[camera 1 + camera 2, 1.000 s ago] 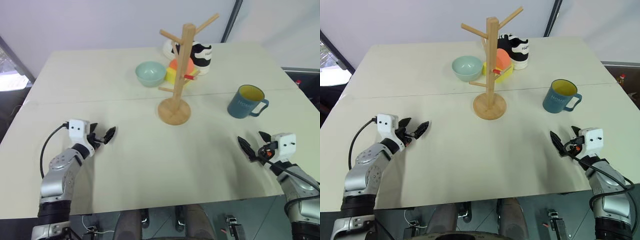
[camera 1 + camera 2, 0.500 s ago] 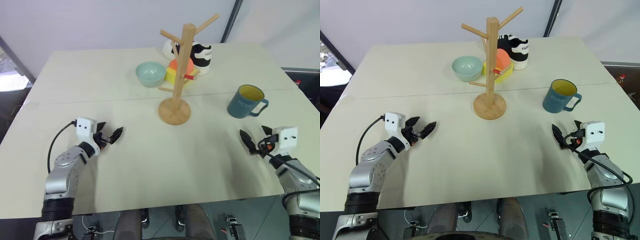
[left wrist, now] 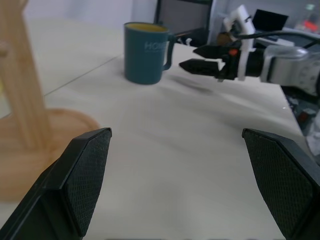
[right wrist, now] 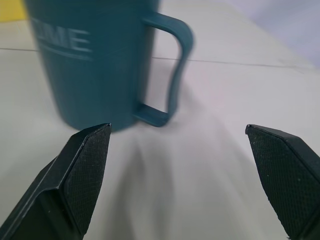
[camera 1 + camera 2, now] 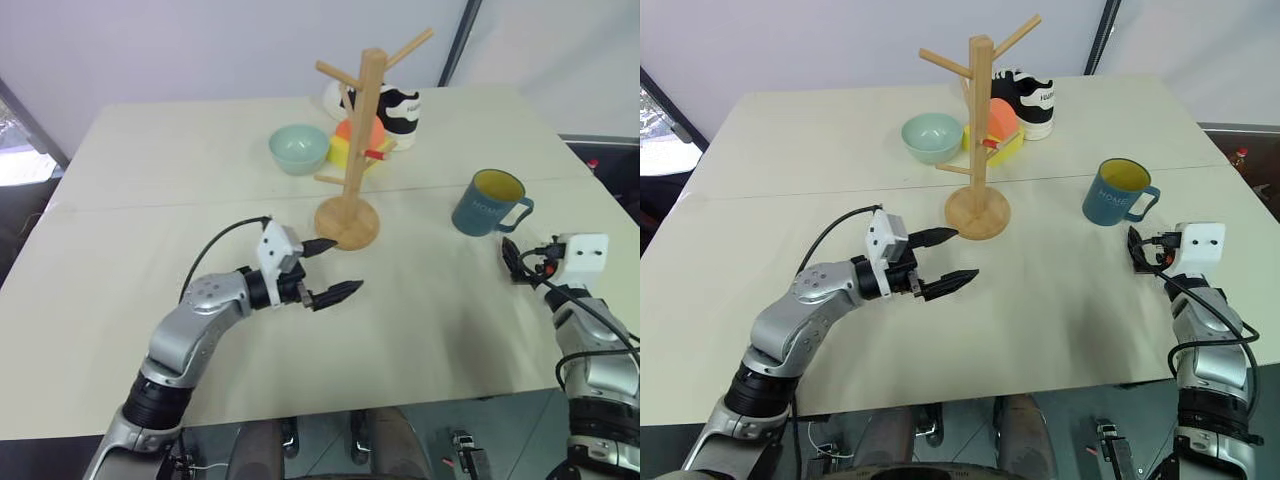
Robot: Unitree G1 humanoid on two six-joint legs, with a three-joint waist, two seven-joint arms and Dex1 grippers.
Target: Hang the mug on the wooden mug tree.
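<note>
The dull blue mug (image 5: 487,202) with a yellow inside stands upright on the right of the table, handle toward the right edge. The wooden mug tree (image 5: 362,130) rises from its round base at mid-table. My left gripper (image 5: 346,265) hovers just in front of that base, pointing right, fingers spread open and empty. My right gripper (image 5: 510,260) is open a short way in front of the mug, pointing at it, apart from it. In the right wrist view the mug (image 4: 95,60) stands close ahead, toward one of the open fingers. The left wrist view shows the mug (image 3: 146,52) and the right gripper (image 3: 189,57) beyond.
A pale green bowl (image 5: 299,147), an orange-and-yellow object (image 5: 350,143) and a black-and-white shoe (image 5: 402,108) sit behind the tree. A seam (image 5: 150,203) crosses the cream table. The right table edge (image 5: 610,200) lies close to the blue mug.
My left arm has swung from the table's left side to in front of the tree base and turned to point right. My right gripper has edged forward toward the mug.
</note>
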